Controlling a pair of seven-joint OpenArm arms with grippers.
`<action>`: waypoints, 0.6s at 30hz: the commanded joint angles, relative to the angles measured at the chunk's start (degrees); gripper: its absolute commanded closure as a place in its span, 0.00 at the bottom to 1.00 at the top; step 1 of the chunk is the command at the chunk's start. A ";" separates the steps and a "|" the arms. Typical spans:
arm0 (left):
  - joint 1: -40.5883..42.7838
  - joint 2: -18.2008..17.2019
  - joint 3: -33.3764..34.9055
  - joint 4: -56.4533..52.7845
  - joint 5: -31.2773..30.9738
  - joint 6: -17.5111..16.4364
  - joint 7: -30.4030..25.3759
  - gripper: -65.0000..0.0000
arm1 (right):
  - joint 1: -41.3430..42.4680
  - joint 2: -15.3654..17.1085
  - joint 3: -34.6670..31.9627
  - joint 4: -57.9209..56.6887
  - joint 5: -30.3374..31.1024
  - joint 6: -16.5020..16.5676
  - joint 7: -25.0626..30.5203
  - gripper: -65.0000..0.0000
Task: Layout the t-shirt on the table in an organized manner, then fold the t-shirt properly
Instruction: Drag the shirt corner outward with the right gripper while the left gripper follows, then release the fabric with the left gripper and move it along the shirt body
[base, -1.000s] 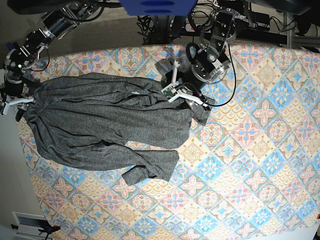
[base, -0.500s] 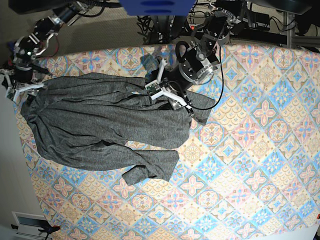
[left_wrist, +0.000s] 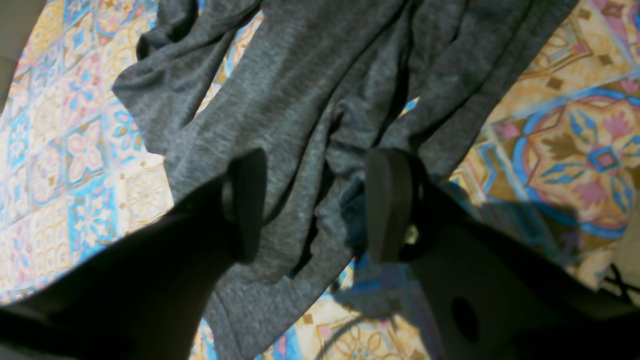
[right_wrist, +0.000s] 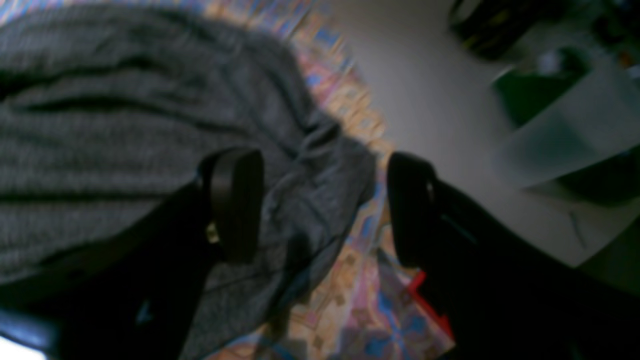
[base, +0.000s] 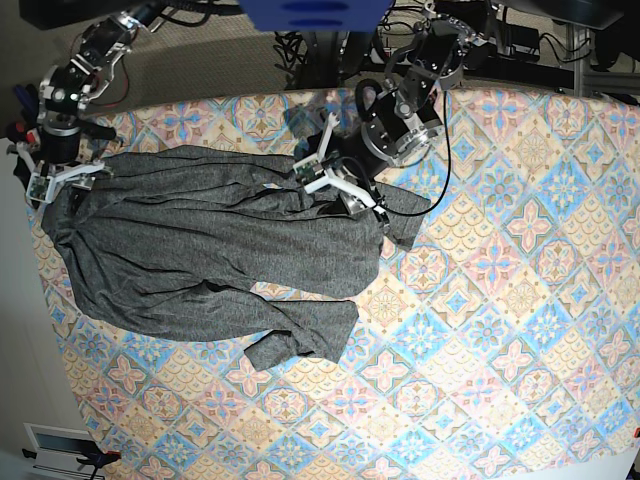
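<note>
The dark grey t-shirt (base: 200, 250) lies crumpled lengthwise on the left part of the patterned table (base: 500, 300), with one sleeve bunched toward the front (base: 300, 340). My left gripper (base: 342, 192) is open above the shirt's right end. In the left wrist view the gripper (left_wrist: 315, 205) has folds of the shirt (left_wrist: 310, 90) beneath its spread jaws and grips nothing. My right gripper (base: 62, 172) is open at the shirt's far-left corner. In the blurred right wrist view the gripper (right_wrist: 322, 205) hangs over the shirt's corner (right_wrist: 100, 100) at the table's edge (right_wrist: 370, 310).
The table's left edge (base: 50, 290) runs right beside the shirt, with grey floor (right_wrist: 425, 75) beyond it. Cables and dark equipment (base: 520, 40) line the back. A blue object (base: 315, 12) hangs at the top centre. Bare patterned cloth (left_wrist: 575, 140) lies right of the shirt.
My left gripper has shifted left over the shirt's right end. My right gripper has moved right and a little toward the back, inward from the table's left edge. The shirt has barely moved.
</note>
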 joint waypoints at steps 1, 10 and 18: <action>-0.43 -0.75 0.05 1.12 -0.26 0.40 -1.14 0.52 | -0.59 -0.32 -0.26 1.12 0.82 0.12 0.96 0.42; -4.39 -3.65 0.76 1.03 -3.25 0.31 -0.78 0.52 | -2.87 -0.68 -0.26 1.29 0.82 0.12 0.96 0.42; -6.94 -3.57 0.49 -0.55 -13.36 0.31 -0.70 0.52 | -4.37 -0.68 -0.26 1.29 0.82 0.12 0.96 0.42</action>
